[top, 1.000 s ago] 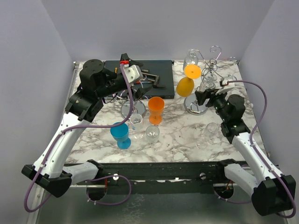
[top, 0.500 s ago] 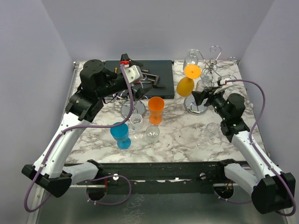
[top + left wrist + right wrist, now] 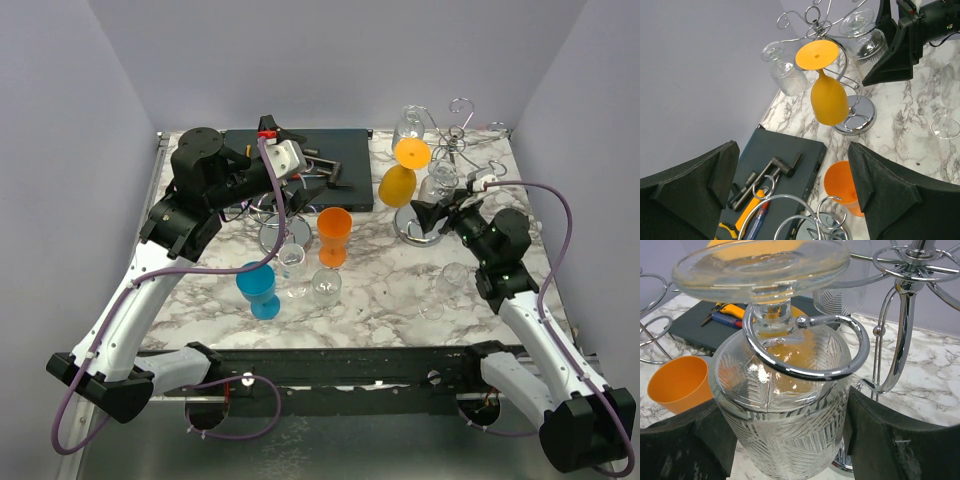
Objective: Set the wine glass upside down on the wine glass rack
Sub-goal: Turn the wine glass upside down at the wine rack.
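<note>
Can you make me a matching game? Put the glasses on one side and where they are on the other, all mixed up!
Glasses: 1 yellow glass; 2 orange glass; 3 blue glass; 4 clear patterned glass.
Places: A inside the right gripper; B standing nearest the table's front edge; C hanging upside down on the rack, ungripped; D standing just in front of the dark case.
Pairs: 1-C, 2-D, 3-B, 4-A.
</note>
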`<state>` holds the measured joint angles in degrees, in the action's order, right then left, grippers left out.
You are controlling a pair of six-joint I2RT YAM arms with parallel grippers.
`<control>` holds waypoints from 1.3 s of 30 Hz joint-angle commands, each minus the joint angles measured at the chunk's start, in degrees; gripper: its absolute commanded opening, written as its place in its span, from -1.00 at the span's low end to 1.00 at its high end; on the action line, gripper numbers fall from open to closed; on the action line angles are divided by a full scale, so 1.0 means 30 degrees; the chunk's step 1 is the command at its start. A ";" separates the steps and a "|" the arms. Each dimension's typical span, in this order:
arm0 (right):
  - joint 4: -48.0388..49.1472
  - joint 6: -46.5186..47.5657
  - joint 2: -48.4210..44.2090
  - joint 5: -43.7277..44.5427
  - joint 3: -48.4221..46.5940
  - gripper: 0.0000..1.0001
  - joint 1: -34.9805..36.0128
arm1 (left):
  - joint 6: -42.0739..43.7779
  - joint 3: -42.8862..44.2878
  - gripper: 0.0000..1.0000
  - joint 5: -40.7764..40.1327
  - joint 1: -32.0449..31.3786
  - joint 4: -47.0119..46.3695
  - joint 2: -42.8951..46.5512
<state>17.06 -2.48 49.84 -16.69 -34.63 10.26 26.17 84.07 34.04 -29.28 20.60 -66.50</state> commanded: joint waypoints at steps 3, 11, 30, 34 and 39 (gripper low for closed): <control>0.1184 0.0307 -0.0899 -0.0517 0.0358 -0.99 -0.0081 | 0.0013 -0.0076 0.98 0.0459 0.0002 -0.0274 0.0165; 0.1227 -0.0357 -0.1819 0.0306 0.1199 -0.99 -0.0081 | 0.0021 -0.0049 0.97 0.0415 -0.0021 -0.0260 0.0231; 0.0675 -0.2123 -0.0980 0.2787 0.1327 -0.03 -0.0086 | 0.0086 -0.0083 0.97 0.0137 -0.0012 -0.0274 0.0333; -0.0716 -0.1979 -0.0568 0.2840 0.0560 0.14 -0.0081 | 0.0112 0.0004 0.97 0.0188 -0.0001 -0.0275 0.0295; -0.1652 -0.1962 -0.0646 0.2920 0.0153 0.23 -0.0081 | 0.0094 0.0214 0.97 0.0318 0.0000 -0.0273 0.0108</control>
<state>15.75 -8.12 47.88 -9.67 -31.73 10.11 26.20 84.07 34.02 -29.28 20.60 -66.50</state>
